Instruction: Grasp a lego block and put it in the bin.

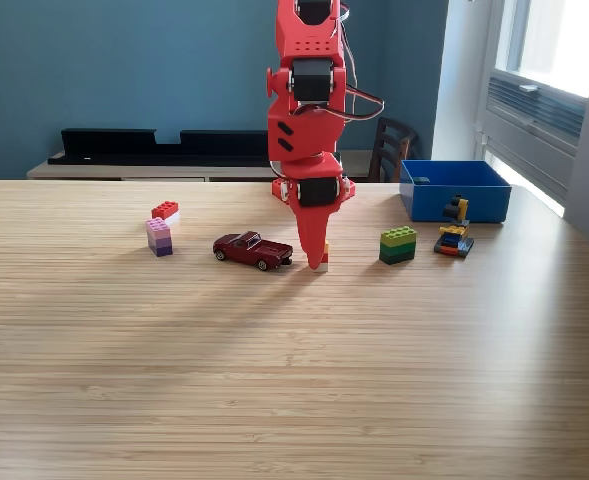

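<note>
The bin (455,190) sits at the far right of the surface (274,380) in the exterior view, its long axis running left to right, open side up. The red tool (316,262) points straight down, tip at the surface beside a dark red toy truck (253,250). A small orange-and-white block (325,259) peeks out at its tip, mostly hidden; whether the tool grips it cannot be told. The arm's top is cut off.
</note>
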